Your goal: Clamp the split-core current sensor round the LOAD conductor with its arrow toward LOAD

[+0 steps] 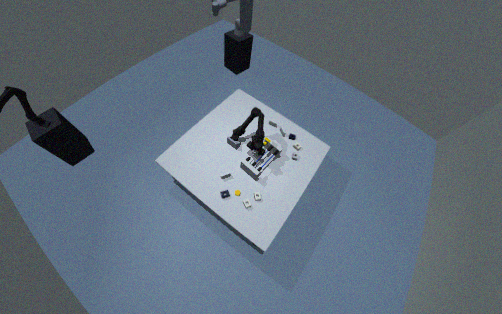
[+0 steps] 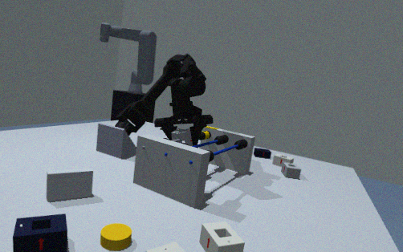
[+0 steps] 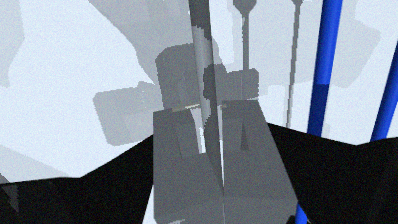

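Between two upright panels [image 2: 170, 172] [image 1: 250, 170], I grip the grey sensor [image 3: 187, 180] [image 2: 181, 136] in widely parted jaws, its halves straddling a grey conductor [image 3: 202, 55]. Squeezing with the conductor off-centre could pinch it and stop the latch; I cannot read the arrow's direction.
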Motion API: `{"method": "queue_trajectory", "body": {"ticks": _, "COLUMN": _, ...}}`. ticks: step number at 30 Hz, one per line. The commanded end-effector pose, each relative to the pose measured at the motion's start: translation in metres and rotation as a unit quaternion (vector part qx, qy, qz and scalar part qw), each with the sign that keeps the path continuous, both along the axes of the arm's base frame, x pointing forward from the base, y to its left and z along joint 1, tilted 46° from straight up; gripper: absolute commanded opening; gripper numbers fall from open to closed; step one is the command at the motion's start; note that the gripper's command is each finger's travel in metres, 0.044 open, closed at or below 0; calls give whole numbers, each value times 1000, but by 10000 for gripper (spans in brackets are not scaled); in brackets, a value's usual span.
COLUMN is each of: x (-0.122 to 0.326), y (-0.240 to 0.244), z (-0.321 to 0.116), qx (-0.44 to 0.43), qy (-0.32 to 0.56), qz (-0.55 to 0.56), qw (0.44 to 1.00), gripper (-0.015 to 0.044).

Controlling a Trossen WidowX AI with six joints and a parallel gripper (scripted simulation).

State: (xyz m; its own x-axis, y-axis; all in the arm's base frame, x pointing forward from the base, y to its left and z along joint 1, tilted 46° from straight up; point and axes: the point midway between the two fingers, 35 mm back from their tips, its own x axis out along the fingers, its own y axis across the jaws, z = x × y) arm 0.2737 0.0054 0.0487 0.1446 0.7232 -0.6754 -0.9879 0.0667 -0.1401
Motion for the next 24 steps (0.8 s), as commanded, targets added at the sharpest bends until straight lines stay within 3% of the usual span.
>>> {"method": "queue_trajectory", "body": {"ticks": 1, "x": 2, "y": -9, "z": -1, "qx": -11, "qy": -4, "qz": -10, "qw": 1000, "gripper": 0}}
{"method": "queue_trajectory", "body": {"ticks": 24, "x": 0, "y": 0, "z": 0, "qx": 0, "qy": 0, "qz": 0, "qw": 1000, "gripper": 0}}
